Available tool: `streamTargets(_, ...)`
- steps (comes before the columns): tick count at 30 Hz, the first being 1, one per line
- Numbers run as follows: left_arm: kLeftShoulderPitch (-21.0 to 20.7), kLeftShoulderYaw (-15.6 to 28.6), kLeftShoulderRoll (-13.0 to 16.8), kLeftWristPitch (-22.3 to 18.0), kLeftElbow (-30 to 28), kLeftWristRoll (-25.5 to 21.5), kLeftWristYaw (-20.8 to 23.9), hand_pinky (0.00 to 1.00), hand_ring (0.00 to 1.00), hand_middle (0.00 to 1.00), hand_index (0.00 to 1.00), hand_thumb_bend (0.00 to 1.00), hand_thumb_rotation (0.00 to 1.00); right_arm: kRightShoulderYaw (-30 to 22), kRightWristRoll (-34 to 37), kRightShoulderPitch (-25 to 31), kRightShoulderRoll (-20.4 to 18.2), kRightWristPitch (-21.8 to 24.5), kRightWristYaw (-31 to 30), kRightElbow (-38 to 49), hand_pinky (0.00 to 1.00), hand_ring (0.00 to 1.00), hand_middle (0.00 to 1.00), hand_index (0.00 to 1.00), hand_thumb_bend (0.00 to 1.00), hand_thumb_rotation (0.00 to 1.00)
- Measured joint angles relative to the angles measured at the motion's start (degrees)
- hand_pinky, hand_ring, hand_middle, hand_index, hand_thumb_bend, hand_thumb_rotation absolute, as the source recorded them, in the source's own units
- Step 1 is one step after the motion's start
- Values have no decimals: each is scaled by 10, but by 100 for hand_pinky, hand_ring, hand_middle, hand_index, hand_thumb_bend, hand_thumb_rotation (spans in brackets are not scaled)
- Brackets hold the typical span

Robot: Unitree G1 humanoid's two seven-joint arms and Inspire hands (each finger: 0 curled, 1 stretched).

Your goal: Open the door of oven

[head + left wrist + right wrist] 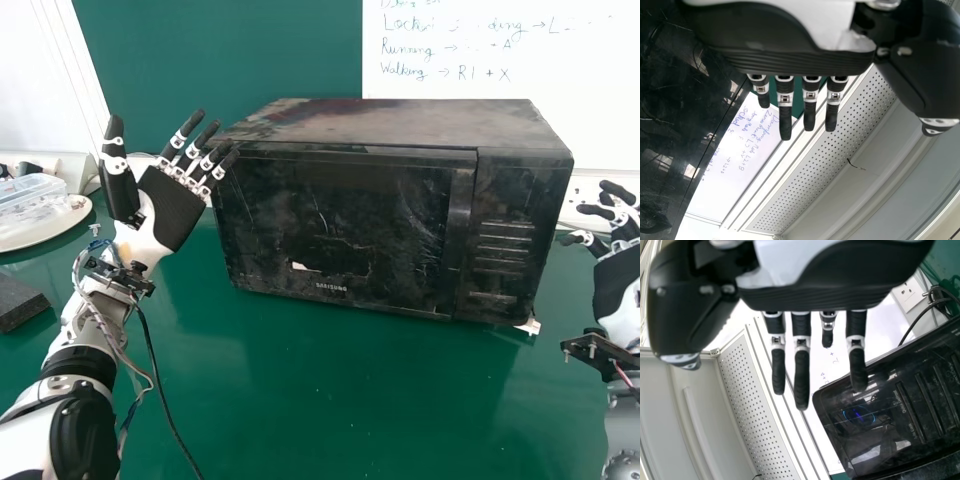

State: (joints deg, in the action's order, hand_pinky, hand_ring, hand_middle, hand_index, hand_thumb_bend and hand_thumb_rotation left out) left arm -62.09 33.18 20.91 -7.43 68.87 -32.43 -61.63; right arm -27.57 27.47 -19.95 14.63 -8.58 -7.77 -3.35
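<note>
Left hand [172,208] at left of head view, open wide, fingers straight, beside the oven's upper left front corner; can't tell if touching. Right hand [620,275] at right edge, also wide, fingers extended, nothing held, near the oven's right side.

Oven [400,118] mid-frame, black, boxy, slightly angled. Door [335,225] closed, scratched and smudged, pale torn patch low on it. Vertical handle strip [458,235] right of door, then control panel [503,235] with raised bars. Top dusty, stained brownish.

Table [330,400] glossy green, faint reflections. Green board [220,60] behind, upper left to centre; whiteboard [540,65] with blue handwriting upper right. Perforated panel [810,172] in left wrist view.

Far left: white tray [60,225] with clear plastic box [25,192], dark block [18,303] lower. Cable [165,400] hangs off left forearm. Left fingertips overlap oven's corner in head view; door front otherwise unobstructed.
</note>
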Motion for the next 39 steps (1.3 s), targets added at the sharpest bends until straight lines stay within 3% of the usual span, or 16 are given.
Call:
streamTargets(21,0,-3,0,-2,0,2,0,28,33,43,59,82,46,0,0,0,0,2,1,0,81,81,90,88,90,91)
streamTargets(25,0,-4,0,-5,0,3,0,29,35,46,60,83,48,0,0,-2,0,2,1,0,85,82,91,88,90,91)
streamTargets(33,0,-8,0,-10,1,4,-10,33,44,59,65,88,58,-4,14,-17,0,-7,-9,-19,82,81,91,90,96,99)
streamTargets(39,0,-10,-3,-13,-1,4,-17,38,53,68,70,90,64,-31,83,-44,-5,-37,-82,-114,79,81,91,93,100,96)
